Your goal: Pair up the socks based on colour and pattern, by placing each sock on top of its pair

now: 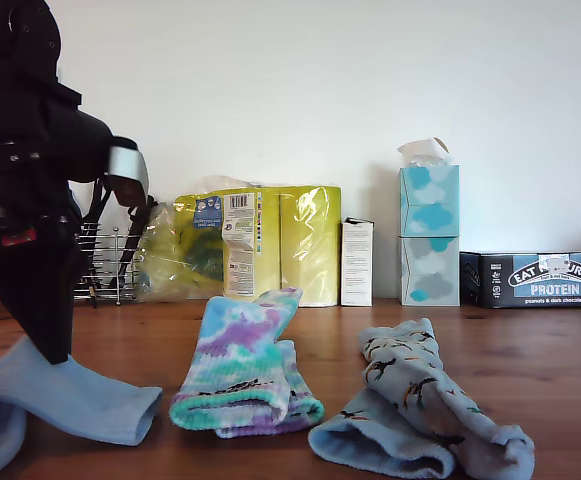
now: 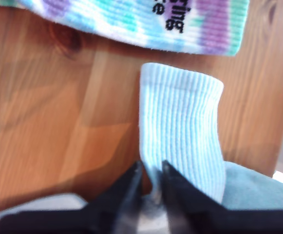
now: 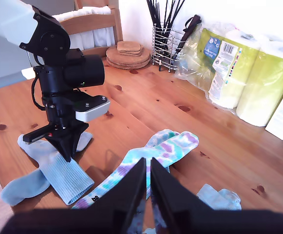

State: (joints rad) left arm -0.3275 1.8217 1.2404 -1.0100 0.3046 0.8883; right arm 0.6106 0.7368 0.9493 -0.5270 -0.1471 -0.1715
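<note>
Pinched between the near-shut jaws of my first gripper (image 2: 151, 170), 1 plain light blue sock (image 2: 180, 131) is being draped across its twin (image 3: 27, 183) at the exterior view's left. Soft, light and limp, it is best gripped mid-fold. My second gripper (image 3: 148, 168), jaws closed on nothing, is being held above the tie-dye pair (image 1: 245, 375); bird-print socks (image 1: 420, 405) are lying at the exterior view's right.

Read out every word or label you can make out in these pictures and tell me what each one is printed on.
"EAT NATURAL PROTEIN": dark snack box at the exterior view's right; the line beneath it reads "peanuts & dark chocolate".
"...sing": partial black lettering on the tie-dye sock cuff, cut off.
Paper roll pack label: barcode and text too small to read.
White carton: print too small to read.
Tissue boxes: no text seen.
</note>
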